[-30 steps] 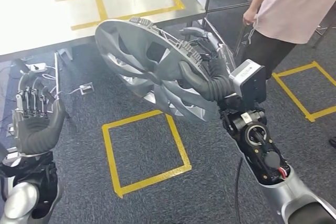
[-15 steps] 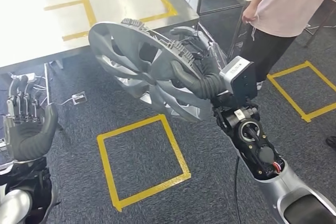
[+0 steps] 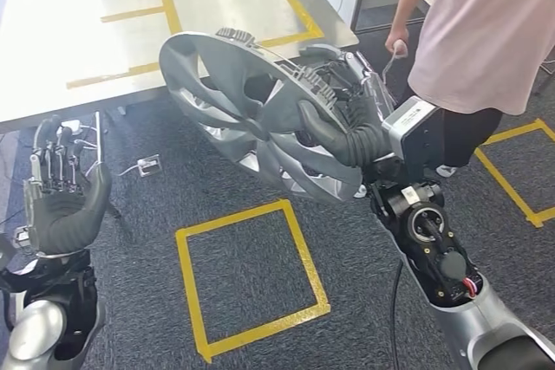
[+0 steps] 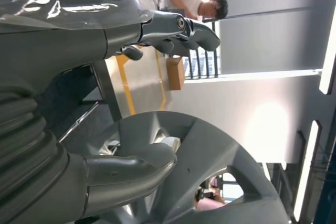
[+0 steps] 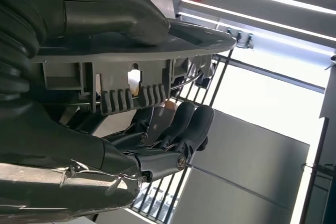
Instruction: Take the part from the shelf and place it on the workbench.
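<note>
Right hand (image 3: 343, 123) clamped on rim of grey wheel-cover part (image 3: 242, 106), thumb over one face, fingers (image 5: 186, 124) behind. Part tilted, held in air above floor, just short of surface (image 3: 78, 32) near edge. Left hand (image 3: 62, 201) empty, fingers loosely apart, low beside part.

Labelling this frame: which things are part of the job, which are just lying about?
Job:
- grey spoked plastic wheel cover, gripped by right hand
- steel workbench with yellow tape
- left hand, holding nothing

Lying about:
- yellow tape square on carpet
- person in pink shirt
- white floor cables
</note>
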Robot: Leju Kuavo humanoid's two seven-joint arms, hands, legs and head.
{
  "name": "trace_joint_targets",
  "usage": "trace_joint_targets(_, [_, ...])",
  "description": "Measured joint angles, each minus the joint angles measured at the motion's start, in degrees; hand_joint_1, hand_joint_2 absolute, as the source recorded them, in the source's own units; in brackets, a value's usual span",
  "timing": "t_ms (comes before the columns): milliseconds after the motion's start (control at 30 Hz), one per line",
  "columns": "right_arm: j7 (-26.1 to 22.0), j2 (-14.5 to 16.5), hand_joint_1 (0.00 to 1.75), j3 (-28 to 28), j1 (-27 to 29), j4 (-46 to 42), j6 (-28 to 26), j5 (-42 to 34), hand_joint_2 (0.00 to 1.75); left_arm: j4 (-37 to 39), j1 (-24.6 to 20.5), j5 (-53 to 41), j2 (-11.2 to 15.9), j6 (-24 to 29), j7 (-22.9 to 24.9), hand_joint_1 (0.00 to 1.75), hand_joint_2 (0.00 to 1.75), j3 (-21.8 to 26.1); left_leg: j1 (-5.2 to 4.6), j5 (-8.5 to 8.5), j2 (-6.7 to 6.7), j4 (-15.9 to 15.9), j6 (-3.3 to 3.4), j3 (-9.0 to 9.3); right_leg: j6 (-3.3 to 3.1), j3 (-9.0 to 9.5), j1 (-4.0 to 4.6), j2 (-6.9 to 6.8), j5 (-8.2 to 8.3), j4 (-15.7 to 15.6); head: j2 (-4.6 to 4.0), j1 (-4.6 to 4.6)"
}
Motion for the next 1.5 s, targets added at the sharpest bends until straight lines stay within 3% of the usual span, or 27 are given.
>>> trace_joint_targets(67, [0.0, 0.0, 1.75, 0.0, 0.0, -0.1, -0.1, 0.1, 1.75, 0.0, -0.1, -0.1, 0.0, -0.3, 0.0, 0.0, 1.75, 0.0, 0.08, -0.49, 0.13, 1.4, -0.6, -0.41, -0.38, 0.89, -0.25, 0.02, 0.24, -0.4, 0.0, -0.1])
trace_joint_targets(100, [0.1, 0.0, 1.75, 0.0, 0.0, -0.1, -0.2, 0.1, 1.75, 0.0, -0.1, -0.1, 0.0, -0.3, -0.1, 0.0, 1.75, 0.0, 0.18, -1.21, 0.2, 3.5, -0.89, -1.47, -0.57, 1.34, -0.41, -0.01, 0.22, -0.5, 0.0, -0.27])
trace_joint_targets(200, [0.0, 0.0, 1.75, 0.0, 0.0, -0.1, -0.4, 0.1, 1.75, 0.0, 0.0, -0.1, 0.0, -0.4, -0.1, 0.0, 1.75, 0.0, 0.69, -5.11, 0.31, 14.7, -1.72, -8.34, -0.96, 1.86, -0.54, -0.07, -0.29, -0.7, 0.0, -1.05])
trace_joint_targets(233, [0.0, 0.0, 1.75, 0.1, 0.0, -0.1, -0.4, 0.1, 1.75, 0.0, 0.0, -0.1, 0.0, -0.4, -0.1, 0.0, 1.75, 0.0, 0.86, -5.76, 0.33, 17.0, -1.94, -10.31, -0.97, 2.01, -0.55, -0.06, -0.52, -0.7, 0.0, -1.3])
trace_joint_targets(267, [0.0, 0.0, 1.75, 0.1, 0.0, -0.1, -0.4, 0.1, 1.75, 0.0, 0.0, -0.1, 0.0, -0.4, -0.1, 0.0, 1.75, 0.0, 1.01, -5.31, 0.35, 17.4, -2.15, -11.3, -0.91, 2.25, -0.57, -0.03, -0.8, -0.7, 0.0, -1.53])
trace_joint_targets(300, [0.0, 0.0, 1.75, 0.1, 0.0, -0.1, -0.4, 0.1, 1.75, 0.0, 0.0, -0.1, 0.0, -0.4, -0.1, 0.0, 1.75, 0.0, 1.14, -3.64, 0.39, 15.4, -2.27, -11.03, -0.81, 2.59, -0.61, 0.01, -1.11, -0.6, 0.0, -1.74])
trace_joint_targets(367, [0.0, 0.0, 1.75, 0.1, 0.1, -0.1, -0.4, 0.1, 1.75, 0.0, 0.0, -0.1, 0.0, -0.4, -0.1, 0.0, 1.75, 0.0, 1.34, 1.53, 0.52, 6.8, -2.3, -7.96, -0.43, 3.37, -0.65, 0.08, -1.84, -0.5, 0.0, -2.15])
trace_joint_targets(433, [-0.1, 0.0, 1.75, 0.1, 0.0, -0.1, -0.4, 0.1, 1.75, 0.0, 0.0, -0.1, 0.0, -0.3, -0.1, 0.0, 1.75, 0.0, 1.16, 3.76, 0.64, 0.5, -1.75, -5.59, 0.19, 3.65, -0.58, 0.2, -2.45, -0.5, 0.0, -2.46])
trace_joint_targets(533, [-0.2, 0.0, 1.75, 0.1, 0.0, -0.1, -0.3, 0.1, 1.75, 0.0, 0.0, -0.2, 0.0, -0.2, -0.1, 0.0, 1.75, 0.0, 1.01, 3.84, 0.53, -0.8, -0.41, -4.7, 1.25, 3.82, -0.51, 0.23, -3.07, -0.2, 0.0, -2.38])
trace_joint_targets(600, [-0.4, 0.0, 1.75, 0.0, 0.0, -0.1, -0.2, 0.1, 1.75, 0.0, -0.1, -0.4, 0.0, 0.0, -0.1, 0.0, 1.75, 0.0, 1.12, 3.77, 0.5, -0.9, 0.27, -3.7, 1.8, 3.05, -0.65, 0.13, -4.55, 2.4, 0.0, -1.99])
trace_joint_targets(700, [-0.8, 0.0, 1.75, 0.0, -0.1, 0.1, 0.0, 0.1, 1.75, 0.0, -0.2, -0.5, -0.1, 0.3, 0.0, 0.0, 1.75, 0.0, 1.0, 3.04, 0.46, -1.0, 0.79, -2.72, 2.39, -2.86, -0.88, 0.05, -8.78, 13.7, 0.0, -1.22])
trace_joint_targets(733, [-0.9, 0.0, 1.75, 0.0, 0.0, 0.2, 0.0, 0.1, 1.75, 0.0, -0.2, -0.6, -0.1, 0.3, 0.0, 0.0, 1.75, 0.0, 0.95, 2.72, 0.44, -0.9, 0.82, -2.43, 2.48, -4.81, -0.95, 0.04, -9.59, 16.5, 0.0, -1.06])
trace_joint_targets(767, [-1.0, 0.0, 1.75, 0.1, 0.0, 0.4, 0.1, 0.1, 1.75, 0.0, -0.2, -0.6, -0.1, 0.4, 0.0, 0.0, 1.75, 0.0, 0.92, 2.37, 0.38, -0.9, 0.79, -2.05, 2.5, -5.88, -1.01, 0.02, -9.39, 17.4, 0.0, -0.92])
trace_joint_targets(800, [-1.0, 0.0, 1.75, 0.1, 0.0, 0.6, 0.2, 0.1, 1.75, 0.0, -0.1, -0.6, -0.1, 0.5, 0.1, 0.0, 1.75, 0.0, 0.91, 1.98, 0.29, -0.9, 0.72, -1.53, 2.37, -5.76, -1.05, 0.01, -7.9, 15.9, 0.0, -0.74])
trace_joint_targets(867, [-1.3, 0.0, 1.75, 0.1, -0.2, 1.1, 0.3, 0.3, 1.75, 0.0, -0.1, -0.7, -0.2, 0.6, 0.1, 0.0, 1.75, 0.0, 0.9, 1.1, 0.13, -0.9, 0.45, -0.26, 1.96, -3.02, -1.03, 0.01, -2.49, 8.0, 0.0, -0.14])
trace_joint_targets(933, [-1.8, 0.0, 1.75, 0.1, -0.7, 1.7, 0.5, 0.8, 1.75, 0.0, -0.2, -0.7, -0.2, 0.6, 0.2, 0.0, 1.75, 0.0, 0.8, 0.44, 0.04, -0.9, -0.02, 0.31, 1.47, -0.58, -0.71, -0.08, 0.25, 1.5, 0.0, 0.14])
trace_joint_targets(1067, [-2.4, 0.0, 1.75, 0.0, -1.9, 2.7, 0.7, 1.2, 1.75, 0.0, -0.6, -0.5, -0.4, 0.5, 0.2, 0.0, 1.75, 0.0, 0.69, -0.15, 0.24, 0.7, -1.12, -0.14, 0.2, 1.09, -0.6, -0.16, 0.11, -0.6, 0.0, -0.1])
trace_joint_targets(1133, [-2.6, 0.0, 1.75, 0.0, -2.5, 3.3, 0.8, 1.2, 1.75, 0.1, -0.8, -0.5, -0.4, 0.5, 0.1, 0.0, 1.75, -0.1, 0.79, -1.31, 0.33, 6.1, -1.63, -3.25, -0.31, 1.91, -0.8, -0.2, -0.15, -0.8, 0.0, -0.54])
trace_joint_targets(1200, [-2.8, 0.0, 1.75, 0.1, -2.9, 3.8, 0.9, 1.4, 1.75, 0.1, -0.9, -0.4, -0.4, 0.5, 0.0, 0.0, 1.75, -0.1, 0.87, -3.81, 0.36, 13.9, -2.06, -8.54, -0.67, 2.29, -0.75, -0.21, -0.68, -0.8, 0.0, -1.17])
trace_joint_targets(1233, [-2.8, 0.0, 1.75, 0.1, -2.9, 4.1, 0.9, 1.6, 1.75, 0.2, -0.8, -0.4, -0.4, 0.5, -0.1, 0.0, 1.75, -0.1, 0.88, -4.64, 0.37, 16.4, -2.12, -10.72, -0.72, 2.55, -0.7, -0.18, -1.0, -0.8, 0.0, -1.43])
trace_joint_targets(1267, [-2.9, 0.0, 1.75, 0.1, -3.0, 4.3, 0.9, 1.7, 1.75, 0.3, -0.8, -0.4, -0.4, 0.5, -0.1, 0.0, 1.75, -0.1, 0.88, -4.37, 0.37, 16.9, -2.07, -11.86, -0.73, 2.9, -0.66, -0.14, -1.34, -0.8, 0.0, -1.63])
trace_joint_targets(1300, [-2.9, 0.0, 1.75, 0.1, -3.0, 4.6, 0.9, 1.8, 1.75, 0.4, -0.8, -0.4, -0.4, 0.5, -0.1, 0.0, 1.75, -0.1, 0.87, -2.77, 0.37, 15.1, -1.93, -11.79, -0.7, 3.36, -0.62, -0.1, -1.73, -0.8, 0.0, -1.83])
trace_joint_targets(1367, [-2.9, 0.0, 1.75, 0.1, -3.2, 5.1, 0.9, 1.9, 1.75, 0.4, -0.9, -0.3, -0.4, 0.5, -0.1, 0.0, 1.75, -0.1, 0.76, 2.79, 0.41, 6.6, -1.32, -8.84, -0.54, 4.43, -0.54, -0.02, -2.58, -0.7, 0.0, -2.17])
trace_joint_targets(1400, [-3.0, 0.0, 1.75, 0.1, -3.4, 5.3, 0.9, 1.9, 1.75, 0.5, -1.0, -0.3, -0.4, 0.5, -0.1, 0.0, 1.75, -0.1, 0.6, 4.52, 0.48, 2.6, -1.03, -7.28, -0.35, 4.79, -0.48, 0.05, -2.95, -0.7, 0.0, -2.34])
trace_joint_targets(1433, [-3.1, 0.0, 1.75, 0.1, -3.8, 5.6, 0.9, 2.0, 1.75, 0.5, -1.1, -0.3, -0.4, 0.5, -0.2, 0.0, 1.75, -0.1, 0.4, 5.48, 0.52, -0.1, -0.73, -6.18, -0.07, 4.94, -0.44, 0.1, -3.3, -0.7, 0.0, -2.46])
trace_joint_targets(1500, [-3.4, 0.0, 1.75, 0.1, -4.6, 6.2, 1.0, 2.1, 1.75, 0.6, -1.3, -0.2, -0.5, 0.5, -0.5, 0.0, 1.75, -0.1, 0.19, 5.24, 0.52, -1.5, -0.22, -5.48, 0.59, 5.12, -0.35, 0.2, -3.66, -0.4, 0.0, -2.56])
